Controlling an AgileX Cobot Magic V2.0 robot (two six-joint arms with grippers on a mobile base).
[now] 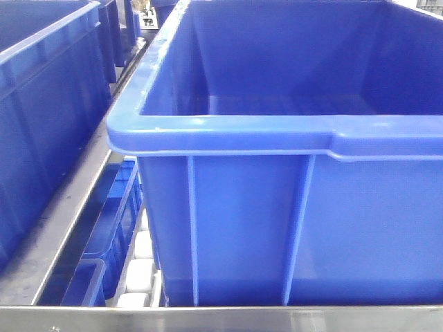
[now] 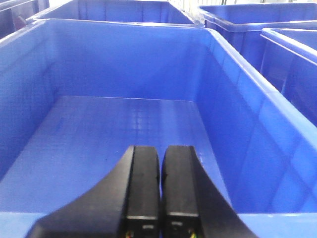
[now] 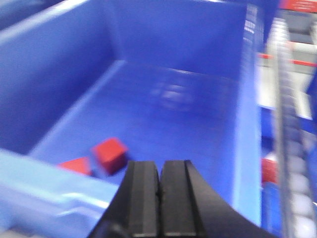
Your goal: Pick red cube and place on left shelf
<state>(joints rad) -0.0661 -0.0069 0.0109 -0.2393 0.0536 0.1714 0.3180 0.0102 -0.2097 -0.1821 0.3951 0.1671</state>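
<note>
Jaws pressed together on both my grippers, left gripper (image 2: pixel 160 198) and right gripper (image 3: pixel 159 198). Red cube (image 3: pixel 109 153) lies on its crate (image 3: pixel 74 69) floor, left of the right gripper; I'd spread first, then descend.

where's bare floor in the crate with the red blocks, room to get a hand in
In the right wrist view, the crate floor is bare from its middle to the far wall and along the right wall. The near-left corner is crowded: a red cube and a second red block sit by the near rim.
</note>
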